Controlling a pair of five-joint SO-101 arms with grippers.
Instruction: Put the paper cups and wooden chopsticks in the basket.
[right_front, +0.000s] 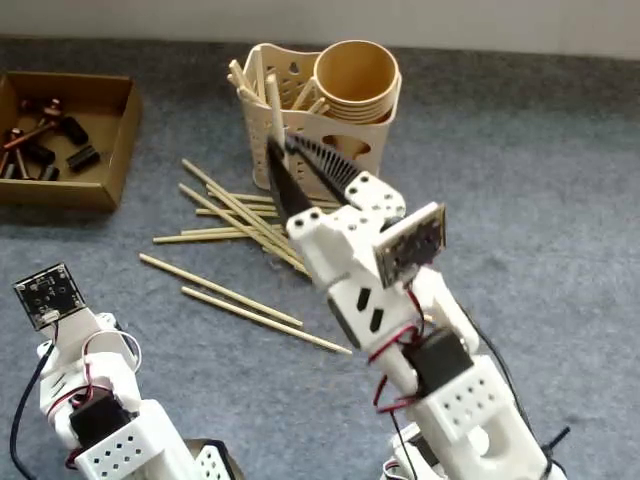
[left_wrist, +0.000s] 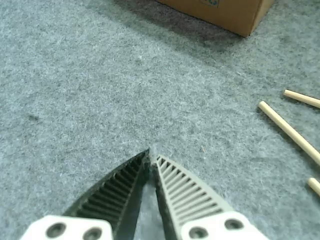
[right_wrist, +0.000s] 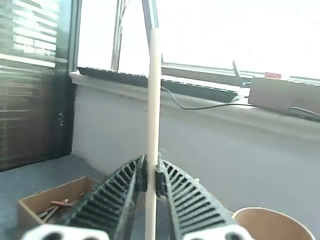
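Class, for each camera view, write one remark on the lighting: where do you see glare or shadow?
Right wrist view: the window glares white behind the chopstick held in the right gripper. Left wrist view: the cardboard box casts a soft shadow on the carpet. High view: even light, faint shadows beside the loose chopsticks.

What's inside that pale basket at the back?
A stack of paper cups and several wooden chopsticks, standing upright. The wall of the basket hides their lower parts and whatever lies at the bottom.
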